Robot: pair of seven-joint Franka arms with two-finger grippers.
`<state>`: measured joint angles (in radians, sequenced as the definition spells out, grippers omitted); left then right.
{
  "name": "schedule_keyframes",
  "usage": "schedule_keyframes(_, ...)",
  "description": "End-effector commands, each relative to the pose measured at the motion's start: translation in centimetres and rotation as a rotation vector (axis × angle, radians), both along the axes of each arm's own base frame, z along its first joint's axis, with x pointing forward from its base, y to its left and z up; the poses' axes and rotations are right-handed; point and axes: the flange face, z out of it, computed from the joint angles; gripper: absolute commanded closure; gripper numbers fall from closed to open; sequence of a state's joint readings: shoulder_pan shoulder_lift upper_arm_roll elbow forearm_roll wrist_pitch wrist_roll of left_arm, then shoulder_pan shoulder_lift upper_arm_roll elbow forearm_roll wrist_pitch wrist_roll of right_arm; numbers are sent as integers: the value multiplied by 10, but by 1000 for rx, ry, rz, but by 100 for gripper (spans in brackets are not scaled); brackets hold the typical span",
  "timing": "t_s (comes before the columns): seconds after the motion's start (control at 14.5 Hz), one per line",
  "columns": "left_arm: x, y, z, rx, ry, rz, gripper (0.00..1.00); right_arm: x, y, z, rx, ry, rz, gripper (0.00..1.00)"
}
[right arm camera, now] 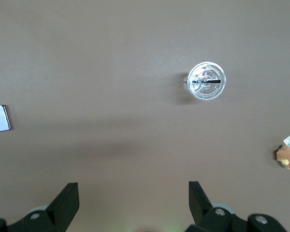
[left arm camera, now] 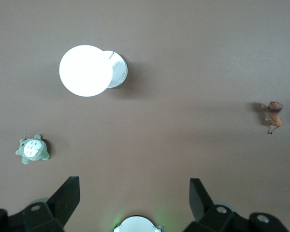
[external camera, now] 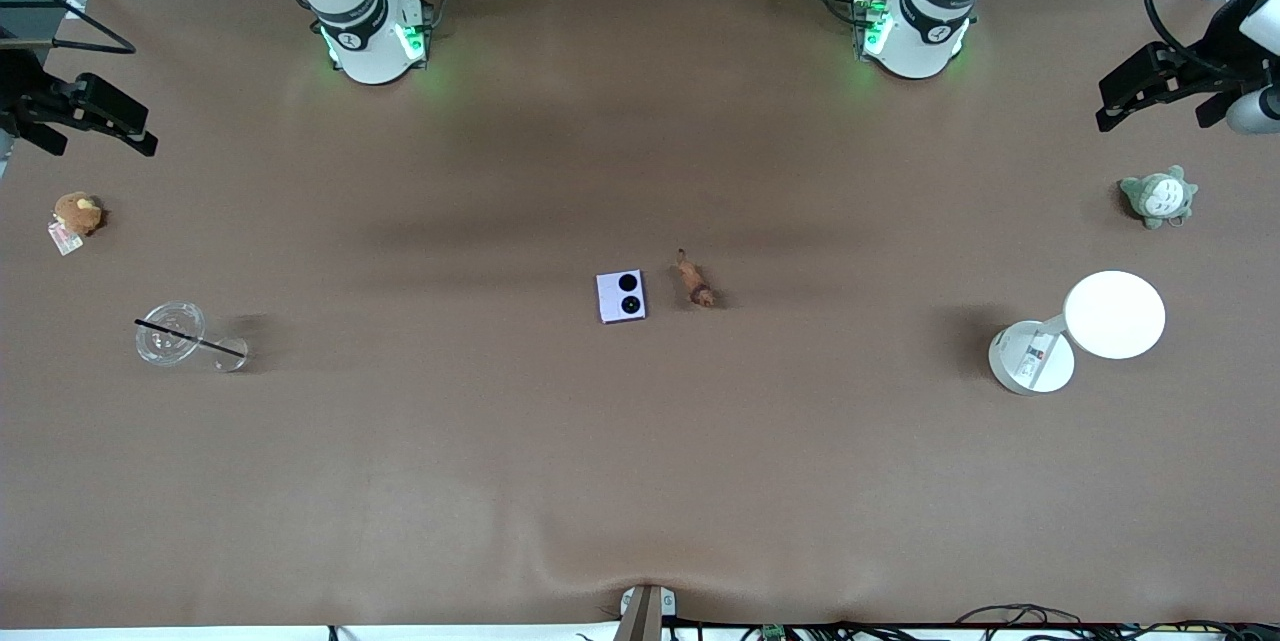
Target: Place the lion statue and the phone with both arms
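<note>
At table centre lie the phone (external camera: 621, 296) and, just beside it at 3 o'clock, the lion statue (external camera: 694, 281). Both pincers wait spread wide and empty: left gripper (left arm camera: 134, 195) at the left arm's end, right gripper (right arm camera: 133, 195) at the right arm's. You'd pinch the slick, rigid phone by its edges, the light figurine at mid-body.

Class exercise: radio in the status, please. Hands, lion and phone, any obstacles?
Left hand and right hand open, high at table ends. Lion beside phone, mid-table, untouched. Nothing blocking.
</note>
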<state>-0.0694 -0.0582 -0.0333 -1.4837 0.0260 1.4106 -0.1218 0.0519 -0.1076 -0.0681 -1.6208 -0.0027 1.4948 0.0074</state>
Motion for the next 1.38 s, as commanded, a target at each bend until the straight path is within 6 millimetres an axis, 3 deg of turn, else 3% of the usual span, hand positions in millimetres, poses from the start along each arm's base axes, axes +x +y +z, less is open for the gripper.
schedule_keyframes(0.0, 3, 0, 7, -8, -5, 15, 0, -1, 1, -3, -1, -2, 1, 0)
schedule_keyframes(0.48, 0, -14, 2, 2, 15, -9, 0, 0, 3, -6, 2, 3, 1, 0)
schedule_keyframes(0.62, 9, -33, -16, 4, 49, -41, 0, 0, 3, -6, 2, 3, -1, 0)
schedule_keyframes(0.97, 19, -58, -35, -42, 90, -80, 0, 2, 4, -8, 1, 11, -2, 0)
schedule_keyframes(1.18, 29, -87, -63, -39, 128, -131, 0, 3, 4, -8, 1, 8, -2, 0)
schedule_keyframes(1.31, 33, -121, -85, -31, 139, -180, 0, 3, 4, -7, 1, 6, -1, 0)
